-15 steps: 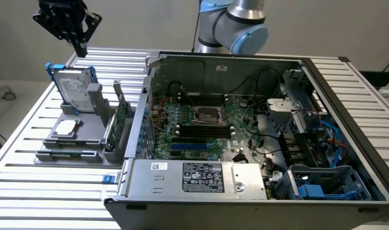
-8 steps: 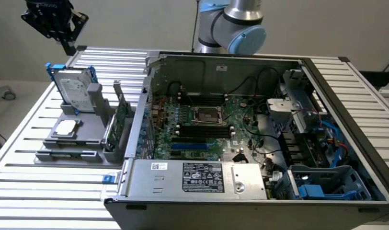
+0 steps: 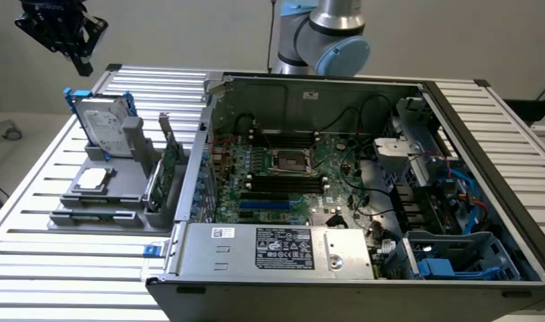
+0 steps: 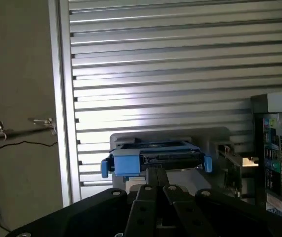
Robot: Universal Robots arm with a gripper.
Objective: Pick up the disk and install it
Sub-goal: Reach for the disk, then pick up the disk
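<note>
The disk (image 3: 106, 124), a silver-grey drive with a white label in a bright blue carrier frame, stands on edge in a grey holder (image 3: 120, 151) at the exterior view's left. My gripper (image 3: 81, 66) hangs in the air above it, a little further back, well clear of it. In the wrist view the black fingers (image 4: 151, 190) meet with nothing between them, so my gripper (image 4: 159, 174) is shut. Beyond the tips I look down on the disk's top edge (image 4: 156, 158) and its blue end tabs.
The grey holder also carries a small silver square chip (image 3: 92, 178) and a thin green circuit card (image 3: 170, 168). The open computer case (image 3: 344, 174) takes up the middle and right of the slatted metal table (image 3: 39, 268). A blue drive cage (image 3: 460, 258) sits in the case's near right corner.
</note>
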